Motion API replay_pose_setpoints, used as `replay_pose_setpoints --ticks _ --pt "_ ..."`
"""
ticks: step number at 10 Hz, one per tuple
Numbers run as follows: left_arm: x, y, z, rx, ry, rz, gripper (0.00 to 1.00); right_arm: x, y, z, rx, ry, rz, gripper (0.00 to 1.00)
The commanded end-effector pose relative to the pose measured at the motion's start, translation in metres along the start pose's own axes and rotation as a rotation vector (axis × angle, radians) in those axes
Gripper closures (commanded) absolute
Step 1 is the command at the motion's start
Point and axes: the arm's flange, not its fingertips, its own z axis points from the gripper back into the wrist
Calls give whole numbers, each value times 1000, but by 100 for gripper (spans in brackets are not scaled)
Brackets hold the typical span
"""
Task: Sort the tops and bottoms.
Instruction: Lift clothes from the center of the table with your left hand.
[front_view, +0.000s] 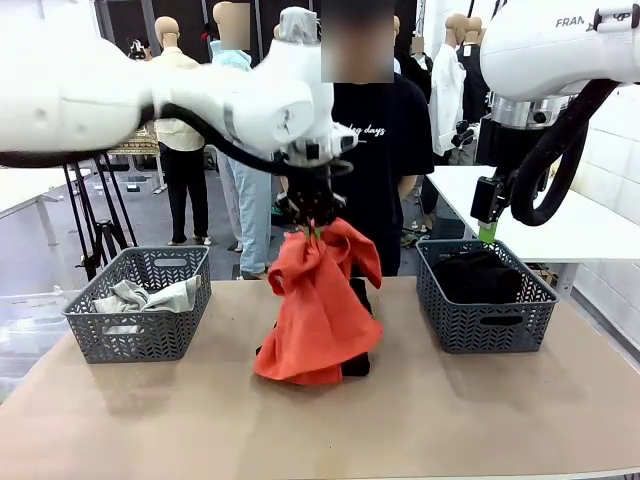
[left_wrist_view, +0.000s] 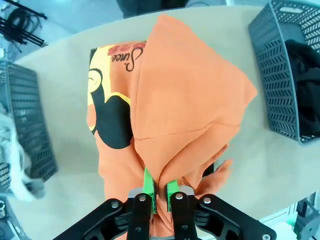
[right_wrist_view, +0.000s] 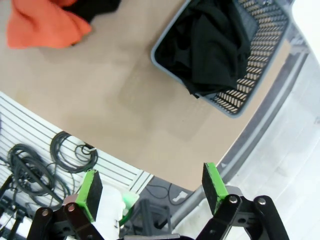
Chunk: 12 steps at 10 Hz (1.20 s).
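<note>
The bright orange-red top (front_view: 315, 305) hangs over the middle of the table from my left gripper (front_view: 312, 228), which is shut on a bunch of its cloth. In the left wrist view the green pads (left_wrist_view: 148, 186) pinch the orange top (left_wrist_view: 190, 100), whose yellow and black print faces up. Its lower edge rests on a black garment (front_view: 357, 365) on the table. A light grey top (front_view: 140, 296) lies in the left basket (front_view: 135, 345). Black bottoms (front_view: 475, 277) fill the right basket (front_view: 490, 325). My right gripper (front_view: 487, 232) hovers open high over the table's front edge, with nothing between its fingers (right_wrist_view: 91, 187).
A person in a black printed T-shirt (front_view: 375, 150) stands right behind the table's far edge. A white table (front_view: 560, 215) is at the back right. The right wrist view looks past the table's front edge to cables (right_wrist_view: 35, 165) on the floor.
</note>
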Motion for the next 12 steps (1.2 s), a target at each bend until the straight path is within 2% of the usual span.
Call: replay_pose_setpoints --ticks 1,2,6,7,8,9,10,12 --pt "-11 12 1 53 -61 67 100 2 0 1 -17 15 -15 0" --pt "0 0 0 0 0 0 100 2 0 1 -17 15 -15 0" --pt "-5 -1 0 19 -3 8 100 2 0 1 -17 15 -15 0" --pt "4 6 21 64 -41 42 100 2 0 1 -17 15 -15 0" --pt "11 16 58 161 -91 71 100 2 0 1 -17 15 -15 0" --pt "20 24 99 202 -155 94 100 2 0 1 -17 15 -15 0" --pt "26 24 130 200 -163 74 100 2 0 1 -17 15 -15 0" --pt "28 18 179 226 -261 19 100 2 0 1 -17 15 -15 0"
